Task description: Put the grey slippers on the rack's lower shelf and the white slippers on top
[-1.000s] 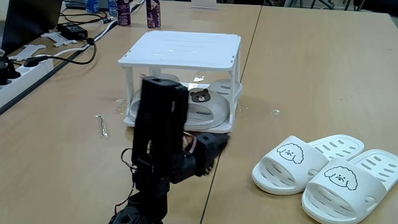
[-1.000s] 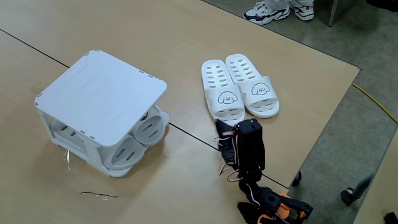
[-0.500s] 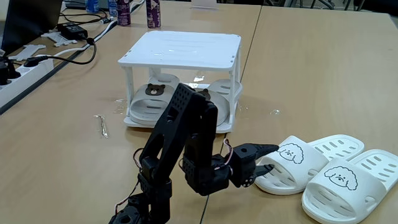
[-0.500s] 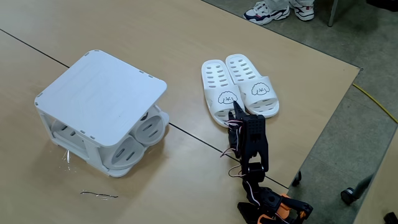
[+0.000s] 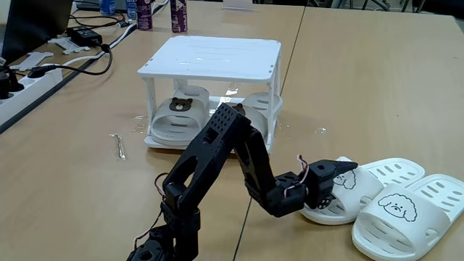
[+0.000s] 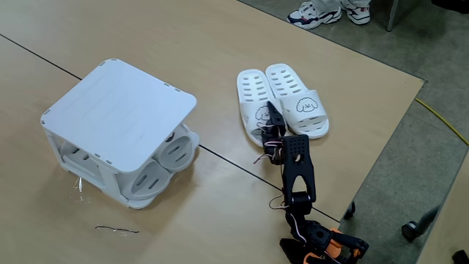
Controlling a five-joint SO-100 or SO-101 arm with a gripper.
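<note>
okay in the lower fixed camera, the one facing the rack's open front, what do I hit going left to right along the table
Power strip → thin metal bit lying on the table → the rack with the grey slippers on its lower shelf → the gripper at the nearer of the white slippers.

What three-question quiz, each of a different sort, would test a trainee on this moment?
1. True or false: the grey slippers lie on the rack's lower shelf.
2. The gripper is at: A) the rack's top; B) the strap of a white slipper; C) the power strip.
3. Fill in: the rack's top holds ___ slippers.

Key: 1 true. 2 B: in both fixed views it reaches the nearer of the white slippers, the one on the left in each. 3 no.
</note>
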